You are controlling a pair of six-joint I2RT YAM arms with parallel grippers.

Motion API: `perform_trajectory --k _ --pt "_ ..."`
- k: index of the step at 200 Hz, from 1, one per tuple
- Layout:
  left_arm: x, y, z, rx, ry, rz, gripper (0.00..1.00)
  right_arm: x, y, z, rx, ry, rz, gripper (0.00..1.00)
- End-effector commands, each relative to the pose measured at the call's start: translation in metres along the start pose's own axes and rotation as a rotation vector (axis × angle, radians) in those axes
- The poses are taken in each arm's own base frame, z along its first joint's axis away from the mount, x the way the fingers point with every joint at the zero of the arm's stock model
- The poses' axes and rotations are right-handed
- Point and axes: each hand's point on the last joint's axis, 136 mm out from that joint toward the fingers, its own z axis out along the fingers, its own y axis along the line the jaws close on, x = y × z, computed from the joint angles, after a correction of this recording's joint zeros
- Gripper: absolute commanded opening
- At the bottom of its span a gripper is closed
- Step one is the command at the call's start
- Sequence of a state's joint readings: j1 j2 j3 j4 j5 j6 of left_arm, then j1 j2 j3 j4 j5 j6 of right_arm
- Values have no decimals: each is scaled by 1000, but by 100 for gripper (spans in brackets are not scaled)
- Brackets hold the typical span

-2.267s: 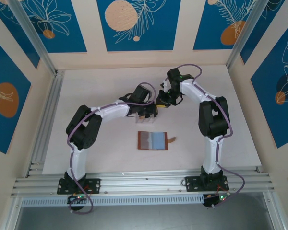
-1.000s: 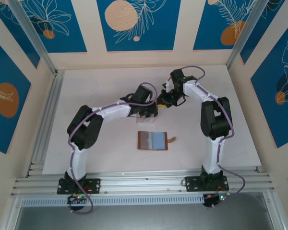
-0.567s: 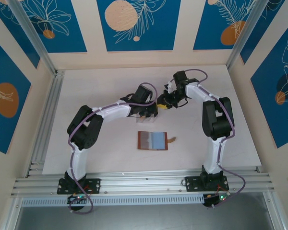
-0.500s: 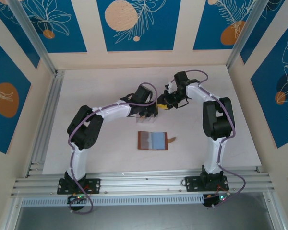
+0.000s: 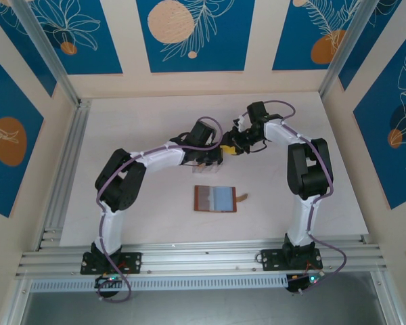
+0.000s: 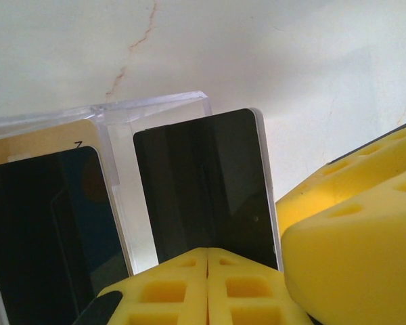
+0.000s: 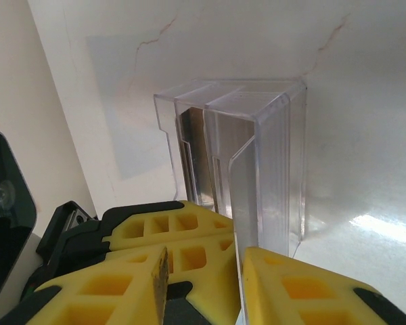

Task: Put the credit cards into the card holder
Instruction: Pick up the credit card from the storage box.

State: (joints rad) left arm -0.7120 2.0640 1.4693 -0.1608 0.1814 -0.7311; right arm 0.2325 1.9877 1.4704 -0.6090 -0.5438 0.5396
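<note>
Pale surface (image 5: pixel 155 217): left fingers (image 6: pixel 169 291) pressed together, in front of an upright black card (image 6: pixel 203 189), long axis toward 12 o'clock. From overhead, the open card holder (image 5: pixel 215 199) lies at their 6 o'clock. Right fingers (image 7: pixel 304 291) are spread astride the clear box (image 7: pixel 257 169) wall.

Top camera looks down from behind; both wrist cameras closely face the clear box (image 7: pixel 264 149).

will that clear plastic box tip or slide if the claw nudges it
It would probably tip fairly easily: the clear plastic box stands upright and looks tall for its footprint. It is likely light, given its thin see-through walls and the few thin cards inside. It may also skid before tipping, since the table looks smooth with a slight sheen.
</note>
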Motion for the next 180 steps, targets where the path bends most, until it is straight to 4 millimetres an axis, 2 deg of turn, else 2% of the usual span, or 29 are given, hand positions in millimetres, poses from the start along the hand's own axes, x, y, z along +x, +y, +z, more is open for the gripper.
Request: perform_trajectory --k 1,60,119,180 --pt "45 47 31 -142 109 -4 7 21 15 6 -37 64 0 38" --pt "46 47 33 -139 110 -6 7 27 17 15 -63 85 13 40" --pt "47 49 33 -143 112 -8 6 25 2 14 33 56 7 43" --pt "47 48 34 -145 113 -7 7 32 13 24 -14 93 -2 46"
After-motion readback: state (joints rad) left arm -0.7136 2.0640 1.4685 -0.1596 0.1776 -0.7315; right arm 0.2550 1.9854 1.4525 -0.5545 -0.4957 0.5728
